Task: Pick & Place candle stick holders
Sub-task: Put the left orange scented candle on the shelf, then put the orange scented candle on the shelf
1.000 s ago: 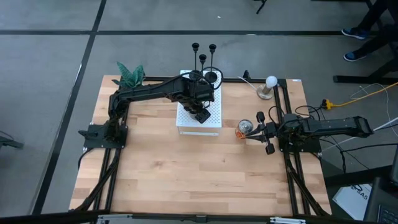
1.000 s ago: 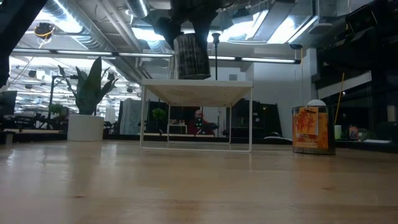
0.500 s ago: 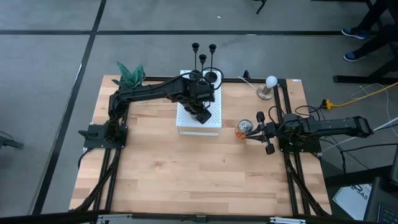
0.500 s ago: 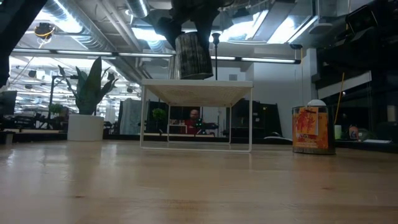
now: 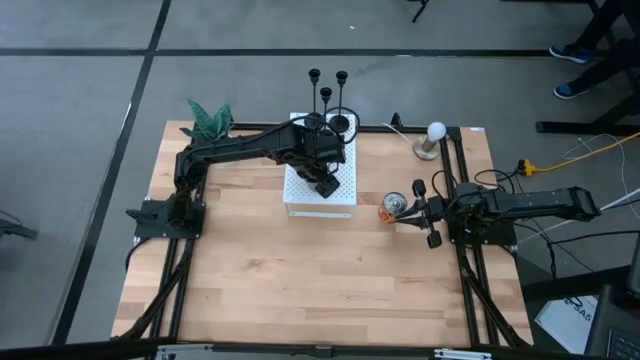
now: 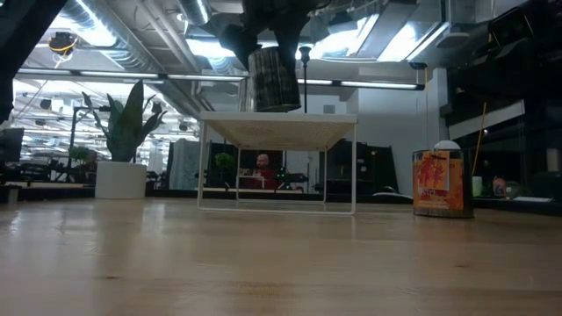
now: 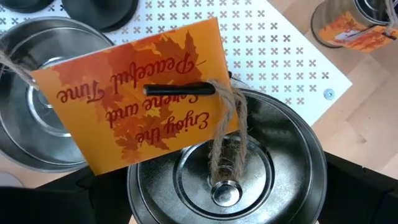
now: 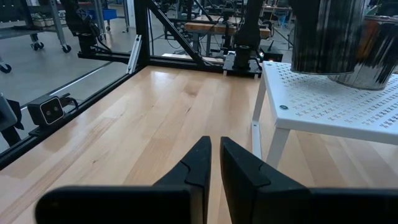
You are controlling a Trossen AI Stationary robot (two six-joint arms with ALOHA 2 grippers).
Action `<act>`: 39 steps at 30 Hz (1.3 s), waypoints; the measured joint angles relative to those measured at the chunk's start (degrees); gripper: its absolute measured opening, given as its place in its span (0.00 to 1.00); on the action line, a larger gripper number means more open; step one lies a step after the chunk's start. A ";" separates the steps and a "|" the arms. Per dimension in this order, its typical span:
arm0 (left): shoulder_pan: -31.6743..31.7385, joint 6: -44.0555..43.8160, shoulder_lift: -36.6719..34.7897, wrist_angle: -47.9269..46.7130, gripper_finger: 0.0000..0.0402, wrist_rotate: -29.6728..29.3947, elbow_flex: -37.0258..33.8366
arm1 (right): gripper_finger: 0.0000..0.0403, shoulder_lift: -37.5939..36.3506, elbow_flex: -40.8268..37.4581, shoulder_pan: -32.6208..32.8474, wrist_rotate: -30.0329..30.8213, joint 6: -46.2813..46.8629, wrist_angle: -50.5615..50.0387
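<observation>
Task thing: the candle stick holders (image 5: pixel 326 93) stand together at the far edge of the white stand (image 5: pixel 343 199), their cups rising above it; none of them is held.
Handling: judge them light, stiff and top-heavy. The thin metal stem is probably slippery, and the round base is the only footing, so a side knock likely tips one.
Where to take hold: pinch low on the stem, just above the base, and keep the piece upright.
Left end effector (image 5: pixel 324 183): over the white stand, clamped wide on a silver tin (image 7: pixel 227 162) carrying an orange tag; the tin hangs just clear of the stand's top.
Right end effector (image 8: pixel 215 155): waiting high to the right of the white stand, fingers together.
Edges: a second tin (image 7: pixel 31 124) sits on the stand beside the held one, and the holders crowd the stand's far rim.
Open room: bare counter (image 5: pixel 300 280) lies in front of the white stand. An orange tin (image 5: pixel 392 208) sits to the stand's right.
</observation>
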 joint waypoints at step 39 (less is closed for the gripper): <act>-0.78 0.00 -2.52 0.68 1.00 2.16 -0.02 | 0.10 -0.01 -0.01 0.00 0.01 -0.01 0.00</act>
